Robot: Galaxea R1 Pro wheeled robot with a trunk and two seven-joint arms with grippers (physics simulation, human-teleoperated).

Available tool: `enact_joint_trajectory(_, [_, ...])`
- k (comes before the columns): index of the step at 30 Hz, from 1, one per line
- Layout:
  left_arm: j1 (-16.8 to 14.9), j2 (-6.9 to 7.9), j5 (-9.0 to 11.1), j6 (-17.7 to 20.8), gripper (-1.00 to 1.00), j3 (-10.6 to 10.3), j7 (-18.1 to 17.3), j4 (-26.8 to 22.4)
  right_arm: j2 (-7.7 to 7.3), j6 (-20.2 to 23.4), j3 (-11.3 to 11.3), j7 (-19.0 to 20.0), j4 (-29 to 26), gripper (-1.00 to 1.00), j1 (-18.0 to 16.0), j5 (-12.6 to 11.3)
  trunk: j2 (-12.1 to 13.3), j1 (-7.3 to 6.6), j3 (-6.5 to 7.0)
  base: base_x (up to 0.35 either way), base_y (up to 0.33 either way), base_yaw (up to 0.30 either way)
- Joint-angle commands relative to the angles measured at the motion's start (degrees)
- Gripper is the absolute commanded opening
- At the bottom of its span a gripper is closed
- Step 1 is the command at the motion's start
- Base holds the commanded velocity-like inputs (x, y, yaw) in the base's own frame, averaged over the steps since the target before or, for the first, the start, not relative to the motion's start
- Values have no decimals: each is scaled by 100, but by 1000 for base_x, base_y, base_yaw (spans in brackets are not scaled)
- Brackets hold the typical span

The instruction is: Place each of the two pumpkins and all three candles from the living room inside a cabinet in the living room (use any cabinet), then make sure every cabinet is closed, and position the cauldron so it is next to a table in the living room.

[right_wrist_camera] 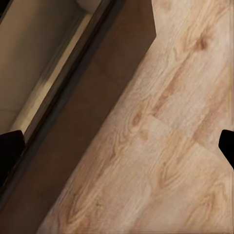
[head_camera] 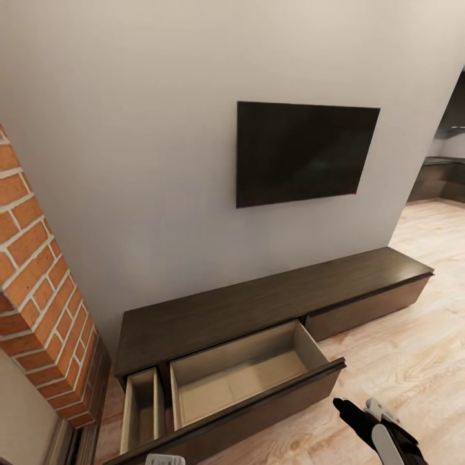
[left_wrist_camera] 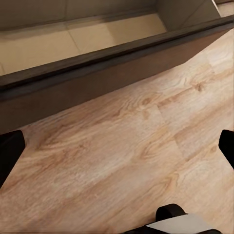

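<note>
Two drawers (head_camera: 248, 371) of the cabinet (head_camera: 258, 303) by the wall stand pulled out and bare, both grippers (left_wrist_camera: 117, 146) (right_wrist_camera: 117, 141) hang wide and hold nothing, and the stiff, heavy-looking wood front should slide shut with a flat push.

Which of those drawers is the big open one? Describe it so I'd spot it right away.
Find the black TV on the grey wall; under it runs a long, low, dark brown cabinet. The big open drawer is pulled out near its left end, pale wood inside. It is far wider than the narrow open drawer on its left.
</note>
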Motion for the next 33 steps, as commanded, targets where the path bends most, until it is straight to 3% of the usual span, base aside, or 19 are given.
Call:
enact_joint_trajectory(1, [-2, -6, 50, 32, 100, -5, 29, 22, 7, -1, -1, -50, -8, 100, 29, -73, 38, -22, 14, 0, 0, 0])
enact_joint_trajectory(9, [-54, -37, 41, 34, 100, -11, 104, 218, 12, -22, -3, -51, 6, 100, 148, -71, 359, -198, 157, 0, 0, 0])
enact_joint_trajectory(26, [-67, -39, 117, -22, 100, 17, 286, 283, 10, -29, -13, -8, 25, 100, 258, -68, 359, -198, 157, -62, 37, -4])
enact_joint_trajectory(33, [-67, -34, 124, -11, 100, 30, 281, 276, 7, -29, -11, 1, 36, 100, 259, -68, 359, -198, 157, -194, 203, -188])
